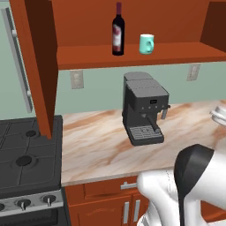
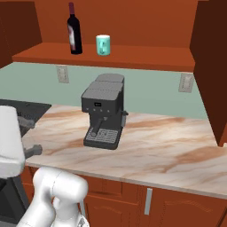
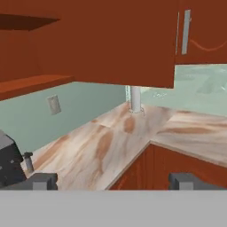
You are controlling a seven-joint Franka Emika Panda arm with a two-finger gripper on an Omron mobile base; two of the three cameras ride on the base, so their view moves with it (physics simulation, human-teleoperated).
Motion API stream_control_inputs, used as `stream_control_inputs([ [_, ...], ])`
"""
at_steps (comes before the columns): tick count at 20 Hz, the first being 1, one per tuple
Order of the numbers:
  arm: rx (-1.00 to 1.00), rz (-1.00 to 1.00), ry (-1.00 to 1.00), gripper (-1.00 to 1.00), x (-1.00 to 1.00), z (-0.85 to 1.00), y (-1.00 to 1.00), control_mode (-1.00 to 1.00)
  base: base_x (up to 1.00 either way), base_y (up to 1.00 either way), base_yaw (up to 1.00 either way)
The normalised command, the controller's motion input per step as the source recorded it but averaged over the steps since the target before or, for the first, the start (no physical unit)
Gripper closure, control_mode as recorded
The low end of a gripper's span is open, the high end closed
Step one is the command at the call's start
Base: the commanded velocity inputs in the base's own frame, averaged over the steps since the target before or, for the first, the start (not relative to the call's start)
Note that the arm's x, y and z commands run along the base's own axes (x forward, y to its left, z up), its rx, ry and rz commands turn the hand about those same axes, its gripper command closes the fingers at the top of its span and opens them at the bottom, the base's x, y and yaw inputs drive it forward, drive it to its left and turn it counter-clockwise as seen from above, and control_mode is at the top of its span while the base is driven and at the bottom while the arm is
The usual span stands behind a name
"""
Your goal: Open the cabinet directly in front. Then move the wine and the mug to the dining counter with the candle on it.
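— What's the two-finger gripper doing?
— Its jaws are standing wide apart, gripping nothing, above the beige marble worktop.
— And the goods?
— The reddish-brown wooden cabinet is hanging open; the dark glass wine bottle and the small teal mug are sitting side by side on its shelf, above the dark grey coffee machine.
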Motion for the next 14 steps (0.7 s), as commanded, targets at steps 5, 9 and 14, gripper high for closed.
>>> stream_control_inputs([
  [5, -0.05, 0.16, 0.0, -1.0, 0.0, 0.39, 0.0, -1.0, 0.0, 0.0, 0.0],
  [9, -0.09, 0.2, 0.0, -1.0, 0.01, 0.2, 0.04, -1.0, 0.0, 0.0, 0.0],
  [14, -0.06, 0.24, 0.0, -1.0, 0.15, 0.0, 0.22, -1.0, 0.0, 0.0, 0.0],
])
